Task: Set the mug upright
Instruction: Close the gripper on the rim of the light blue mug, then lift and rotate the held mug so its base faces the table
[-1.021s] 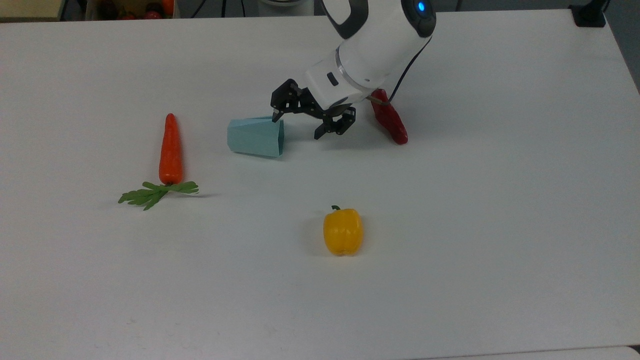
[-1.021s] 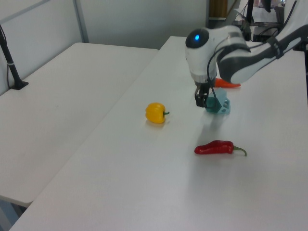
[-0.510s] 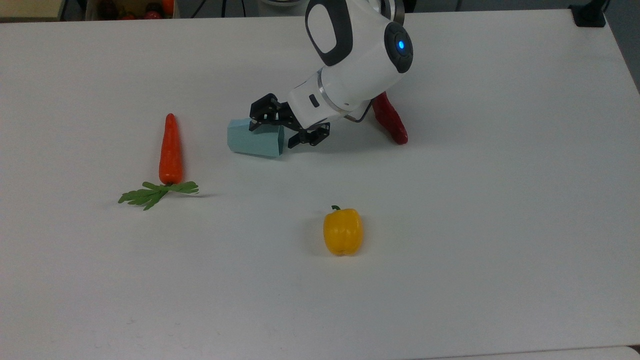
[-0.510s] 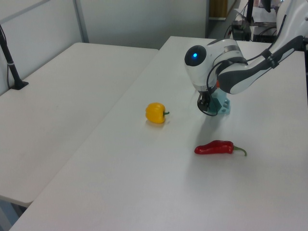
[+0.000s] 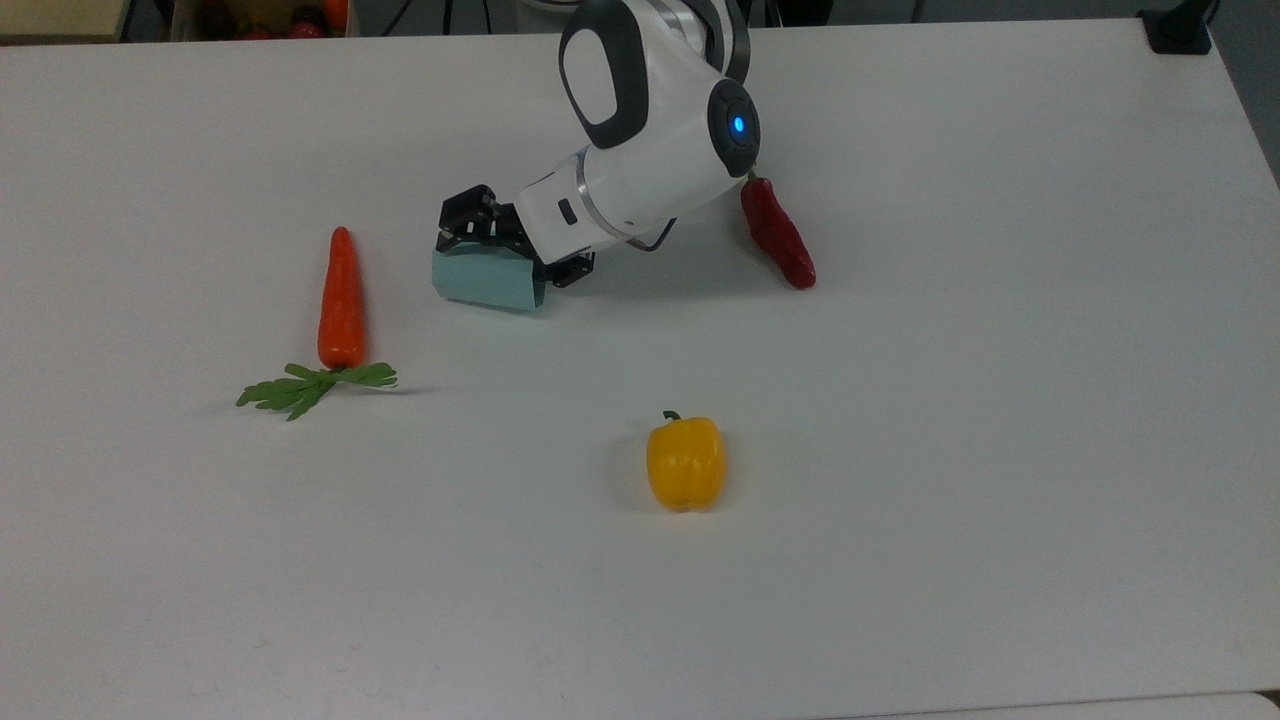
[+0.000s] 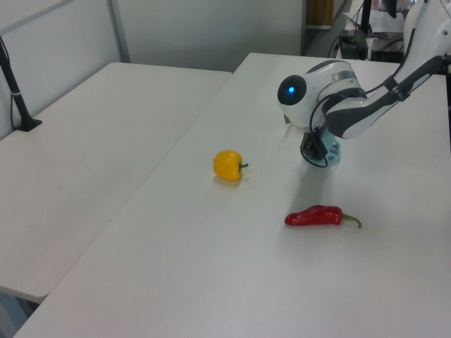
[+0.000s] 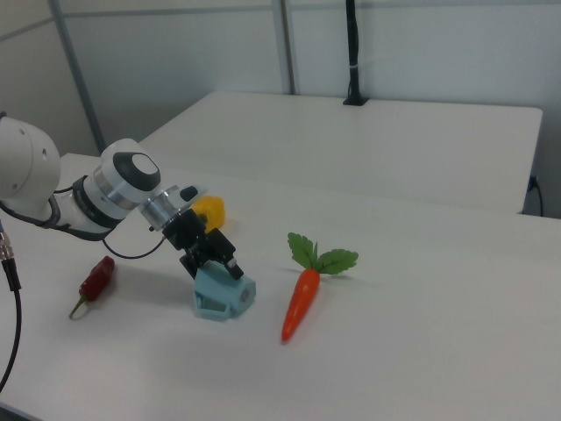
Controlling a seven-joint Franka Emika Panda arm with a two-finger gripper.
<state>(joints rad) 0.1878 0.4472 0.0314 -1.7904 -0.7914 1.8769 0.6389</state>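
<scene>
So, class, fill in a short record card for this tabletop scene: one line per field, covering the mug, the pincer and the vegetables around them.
mug: pale blue, faceted, lying on its side
pincer: at the mug's open end, fingers astride its upper wall
carrot: at the top view's left of the mug, greens toward the near edge
red chilli: at the top view's right of the arm
yellow bell pepper: alone, nearer the camera
table: white

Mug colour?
Pale blue-teal mug, clearest in the right view.
</scene>
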